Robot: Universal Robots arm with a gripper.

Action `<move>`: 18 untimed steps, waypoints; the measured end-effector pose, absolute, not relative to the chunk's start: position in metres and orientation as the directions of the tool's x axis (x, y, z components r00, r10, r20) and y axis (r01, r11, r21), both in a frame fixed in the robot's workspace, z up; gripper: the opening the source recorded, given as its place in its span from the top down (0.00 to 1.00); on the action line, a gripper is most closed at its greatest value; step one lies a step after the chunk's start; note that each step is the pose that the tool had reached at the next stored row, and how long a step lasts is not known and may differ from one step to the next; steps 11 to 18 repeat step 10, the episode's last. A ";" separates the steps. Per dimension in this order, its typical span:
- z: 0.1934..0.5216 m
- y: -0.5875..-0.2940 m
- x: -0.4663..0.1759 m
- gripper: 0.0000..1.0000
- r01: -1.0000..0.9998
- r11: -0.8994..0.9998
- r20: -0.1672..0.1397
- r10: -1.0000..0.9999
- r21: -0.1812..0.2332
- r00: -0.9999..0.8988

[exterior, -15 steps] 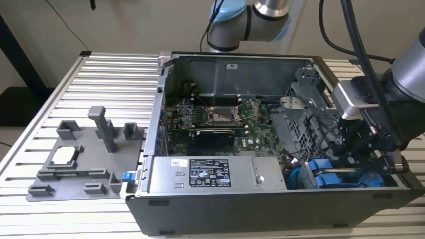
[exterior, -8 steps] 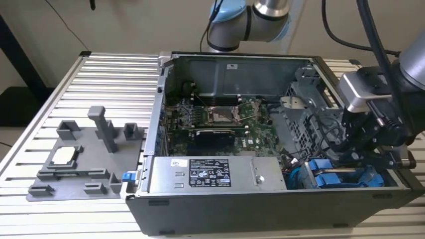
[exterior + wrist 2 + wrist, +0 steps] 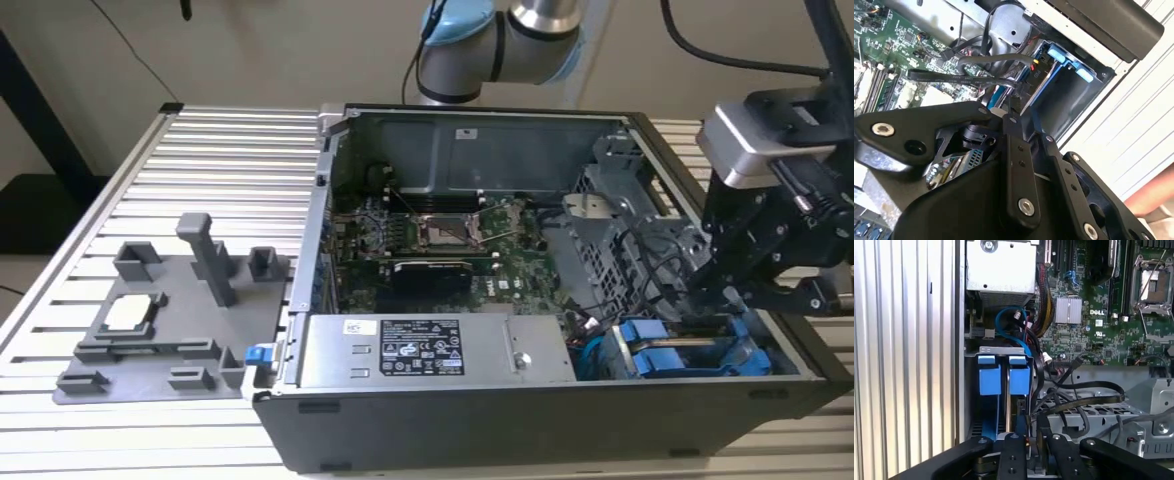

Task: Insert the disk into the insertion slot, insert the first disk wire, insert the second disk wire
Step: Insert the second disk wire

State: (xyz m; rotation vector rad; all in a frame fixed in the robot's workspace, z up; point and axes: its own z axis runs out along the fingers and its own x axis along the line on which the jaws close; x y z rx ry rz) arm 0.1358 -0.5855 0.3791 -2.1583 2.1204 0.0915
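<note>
Claw (image 3: 727,300) hangs inside the open black computer case (image 3: 534,420), at the corner on the exterior view's right, its fingers (image 3: 1013,452) drawn close together and pinching a black wire connector (image 3: 1021,82) right at the end of the disk (image 3: 1021,412). Blue carrier tabs (image 3: 1004,375) mark the disk standing in the grey insertion slot (image 3: 1074,100), beside the labelled power-supply box (image 3: 427,350). Ribbed metal worktop (image 3: 200,180) carries the case and a grey plastic fixture (image 3: 167,320).

Disk (image 3: 1004,377) mostly hidden inside insertion slot (image 3: 1004,351).
</note>
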 end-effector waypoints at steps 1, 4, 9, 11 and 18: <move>0.381 -0.586 0.136 0.76 -0.999 -0.015 -0.123 -0.992 -0.038 0.020; 0.386 -0.586 0.136 0.76 -0.999 -0.015 -0.123 -0.992 -0.037 0.020; 0.386 -0.586 0.136 0.76 -0.999 -0.015 -0.123 -0.992 -0.037 0.020; 0.386 -0.586 0.136 0.76 -0.999 -0.015 -0.123 -0.992 -0.037 0.020; 0.386 -0.586 0.136 0.76 -0.999 -0.015 -0.123 -0.992 -0.037 0.020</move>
